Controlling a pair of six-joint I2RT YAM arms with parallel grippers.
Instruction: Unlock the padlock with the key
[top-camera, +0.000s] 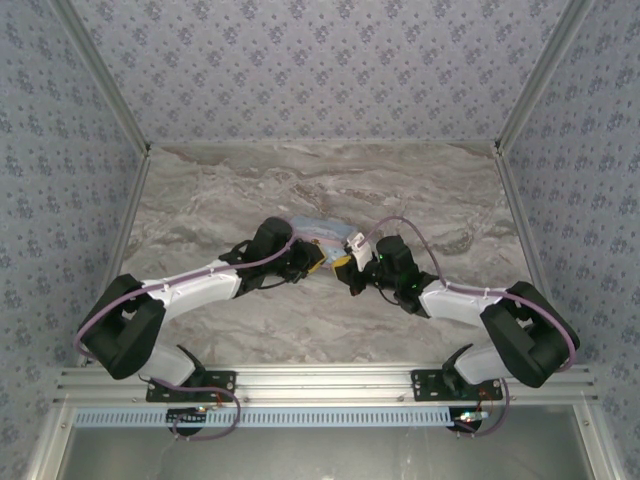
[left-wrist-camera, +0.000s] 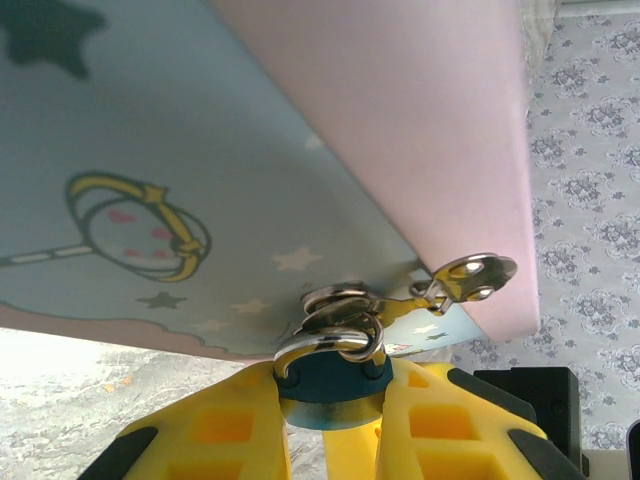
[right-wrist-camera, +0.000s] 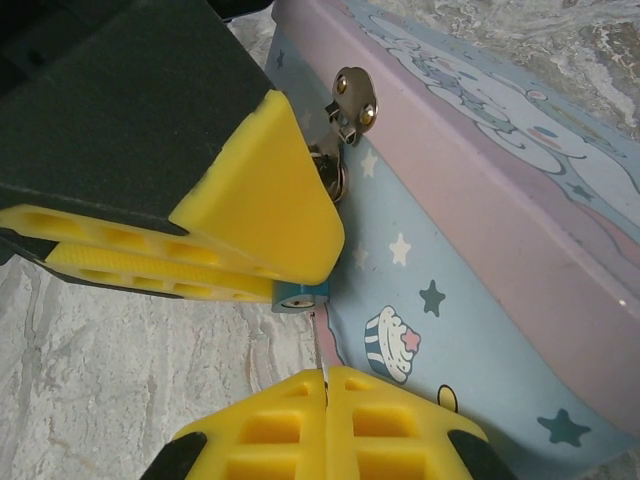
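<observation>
**Fingers (right-wrist-camera: 400, 425) pressed on the key, padlock straight ahead**

From above, the table (top-camera: 250, 190) carried the tin (top-camera: 316, 226) near its middle, and both my arms bent inward to meet at the tin's near side. At that size I could make out neither padlock nor key there.

My left gripper (left-wrist-camera: 332, 412) was clamped on the padlock (left-wrist-camera: 330, 378), one yellow pad on each side of its blue body. It held the padlock up against the tin's pale blue wall, just under the pink lid. The shackle (left-wrist-camera: 335, 335) curled through the hasp (left-wrist-camera: 470, 275) at the tin's edge.

My right gripper (right-wrist-camera: 325, 385) had its fingers flat together, with the thin key (right-wrist-camera: 318, 345) standing out from between the tips.

The coming move turned on one line. The padlock's underside faced my right fingertips and lay straight ahead of them, very near. The key's long axis ran along that same line, tip toward the blue body. I judged the right arm was the one to travel, while the left only steadied. I could not tell whether the tip had entered the keyhole or merely touched the bottom face.

My left wrist camera gave me the shackle, the hasp and my grip on the body. My right wrist camera gave me the key edge-on and the padlock's underside peeking past my left pad.
</observation>
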